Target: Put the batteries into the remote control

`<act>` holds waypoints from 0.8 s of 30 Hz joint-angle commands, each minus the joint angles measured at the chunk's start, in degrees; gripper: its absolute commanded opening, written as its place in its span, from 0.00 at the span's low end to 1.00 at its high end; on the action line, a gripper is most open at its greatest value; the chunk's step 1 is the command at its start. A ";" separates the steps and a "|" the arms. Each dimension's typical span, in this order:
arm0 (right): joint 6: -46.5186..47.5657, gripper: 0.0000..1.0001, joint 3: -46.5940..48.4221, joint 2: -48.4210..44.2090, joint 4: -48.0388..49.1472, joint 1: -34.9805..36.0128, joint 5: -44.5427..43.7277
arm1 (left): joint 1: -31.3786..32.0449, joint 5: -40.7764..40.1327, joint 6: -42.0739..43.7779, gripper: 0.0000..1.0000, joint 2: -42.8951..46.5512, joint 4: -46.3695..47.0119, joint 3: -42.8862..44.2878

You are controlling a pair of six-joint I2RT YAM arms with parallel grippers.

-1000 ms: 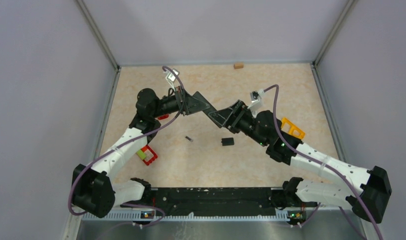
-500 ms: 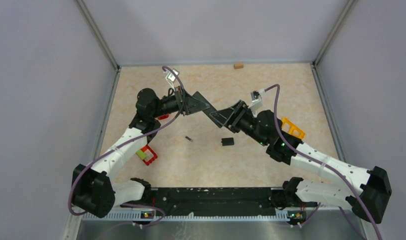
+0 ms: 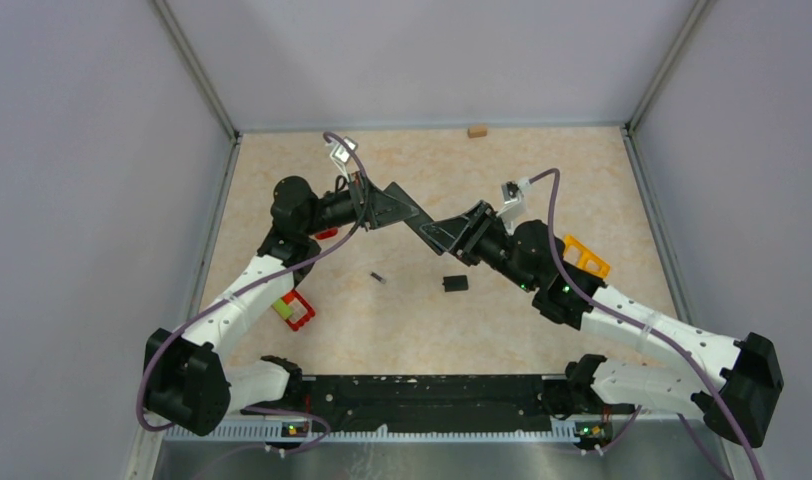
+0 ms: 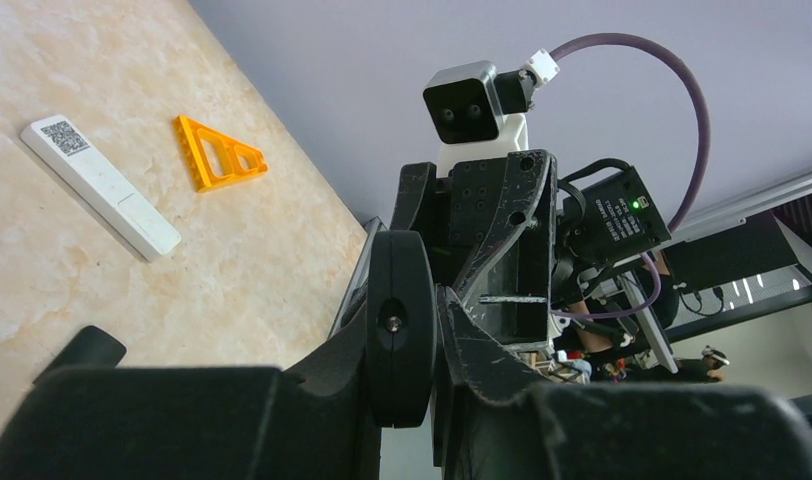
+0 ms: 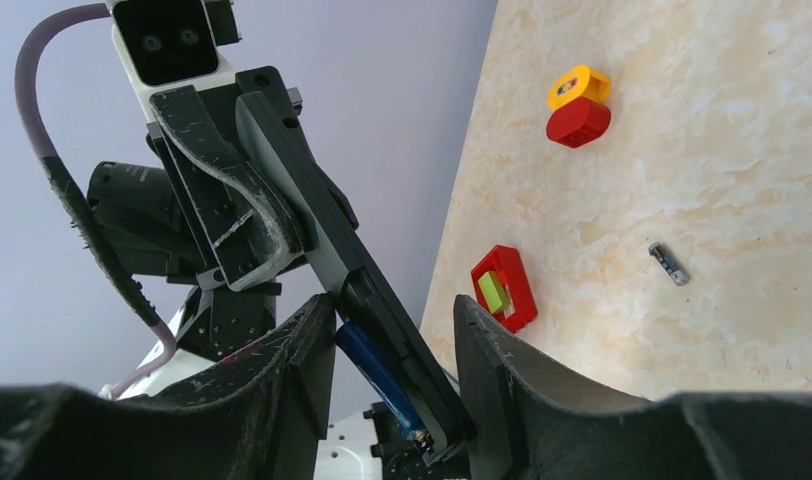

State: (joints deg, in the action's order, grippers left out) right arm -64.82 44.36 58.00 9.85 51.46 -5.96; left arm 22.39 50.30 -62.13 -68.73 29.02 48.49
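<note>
1. room: plain grey-lilac walls [image 3: 432, 60] on 3 sides, metal posts [image 3: 197, 70] at the far corners.
2. table [image 3: 542, 160]: beige marbled top, matt, runs wall to wall.
3. left gripper [image 3: 384, 206] is clenched on the remote control [image 3: 422, 222], holding it tilted up off the table, about mid-table.
4. right gripper [image 3: 454, 236] meets the remote's other end. its fingers [image 5: 302, 370] straddle the remote + a blue battery [image 5: 377, 370] lying along it. can't tell if they press or stand free.
5. white bar [image 4: 97, 185] w/ qr code lies flat; orange triangle [image 4: 220, 152] near it, apart.
6. red frame [image 3: 297, 311] w/ green block inside, on the table's left side; red+yellow piece [image 5: 579, 105] further back.
7. black square piece [image 3: 455, 284] on the table near the right wrist; dark battery [image 3: 377, 277] alone to its left, apart.
8. small brown block [image 3: 476, 131] at the far wall.
9. vs 1 s ago, top view: arms, remote + loose bits all in the same spots, no visible shift.
</note>
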 commanded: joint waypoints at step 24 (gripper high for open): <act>1.53 0.29 -1.74 0.38 5.16 -0.41 1.63 | -0.90 -1.20 -8.33 0.00 0.07 2.02 1.56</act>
State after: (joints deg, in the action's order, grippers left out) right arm -64.60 43.48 58.00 12.75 51.20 -5.08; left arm 21.61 49.50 -68.18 -68.77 28.21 48.49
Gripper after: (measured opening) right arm 0.381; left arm 0.221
